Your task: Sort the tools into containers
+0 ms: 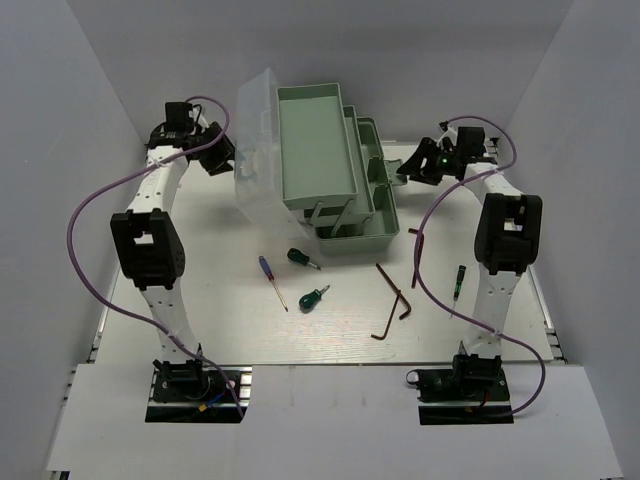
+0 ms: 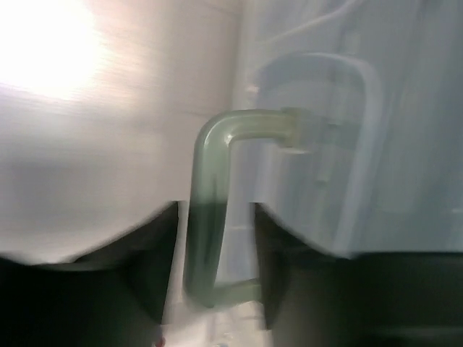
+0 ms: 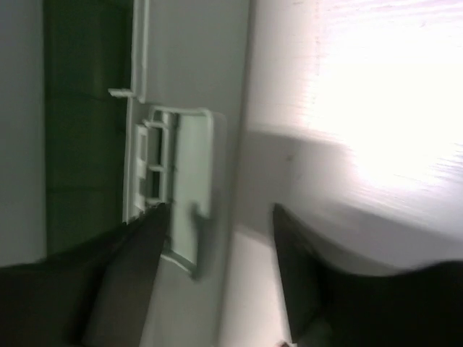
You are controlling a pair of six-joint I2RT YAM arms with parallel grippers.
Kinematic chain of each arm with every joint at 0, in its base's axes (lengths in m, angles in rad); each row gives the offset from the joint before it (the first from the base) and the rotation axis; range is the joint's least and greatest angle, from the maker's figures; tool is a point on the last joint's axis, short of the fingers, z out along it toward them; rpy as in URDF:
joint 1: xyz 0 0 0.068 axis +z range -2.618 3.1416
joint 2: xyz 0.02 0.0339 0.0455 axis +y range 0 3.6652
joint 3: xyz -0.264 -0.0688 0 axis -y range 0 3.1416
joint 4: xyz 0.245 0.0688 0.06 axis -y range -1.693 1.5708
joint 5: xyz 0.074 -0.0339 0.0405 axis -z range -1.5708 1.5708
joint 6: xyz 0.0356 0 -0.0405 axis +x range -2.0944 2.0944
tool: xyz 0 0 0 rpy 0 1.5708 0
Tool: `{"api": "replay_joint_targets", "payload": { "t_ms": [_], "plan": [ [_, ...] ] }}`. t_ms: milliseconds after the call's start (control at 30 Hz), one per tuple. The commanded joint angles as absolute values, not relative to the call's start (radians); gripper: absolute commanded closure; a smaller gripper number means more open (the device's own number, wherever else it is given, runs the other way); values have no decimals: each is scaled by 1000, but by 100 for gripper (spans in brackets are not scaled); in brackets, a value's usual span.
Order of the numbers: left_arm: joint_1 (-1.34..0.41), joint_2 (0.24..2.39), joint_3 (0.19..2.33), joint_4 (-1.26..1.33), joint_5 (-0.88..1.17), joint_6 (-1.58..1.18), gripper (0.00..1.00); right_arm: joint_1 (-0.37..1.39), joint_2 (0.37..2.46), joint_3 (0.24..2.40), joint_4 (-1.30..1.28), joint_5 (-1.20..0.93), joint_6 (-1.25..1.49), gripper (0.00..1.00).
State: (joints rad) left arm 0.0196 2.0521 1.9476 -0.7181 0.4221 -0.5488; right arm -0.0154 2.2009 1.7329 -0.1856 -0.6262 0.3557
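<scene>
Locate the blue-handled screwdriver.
In the top view the blue-handled screwdriver lies on the table, left of centre, just left of the two green-handled screwdrivers.

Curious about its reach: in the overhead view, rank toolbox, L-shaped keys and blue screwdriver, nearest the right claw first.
1. Toolbox, just beside the right claw.
2. L-shaped keys, lower in the view.
3. Blue screwdriver, farther left.

Screwdrivers point(image 1: 314, 297) and hex keys point(image 1: 393, 291) before toolbox point(image 1: 355, 240)
</scene>
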Motion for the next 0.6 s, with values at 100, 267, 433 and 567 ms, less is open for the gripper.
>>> {"api": "replay_joint_targets", "payload": {
  "t_ms": [100,267,433,567],
  "plan": [
    [107,1997,1911,-759,316,-520,31,-72,2116,1694,-167,-702,304,18],
    [178,1938,1911,-816,235,-520,28,-107,2066,1660,-189,-684,255,16],
    [201,1839,1849,-828,167,-500,33,-144,1971,1577,-239,-712,131,19],
    [149,1717,1697,-798,185,-425,70,-137,1843,1478,-391,-652,-195,69]
  ]
}}
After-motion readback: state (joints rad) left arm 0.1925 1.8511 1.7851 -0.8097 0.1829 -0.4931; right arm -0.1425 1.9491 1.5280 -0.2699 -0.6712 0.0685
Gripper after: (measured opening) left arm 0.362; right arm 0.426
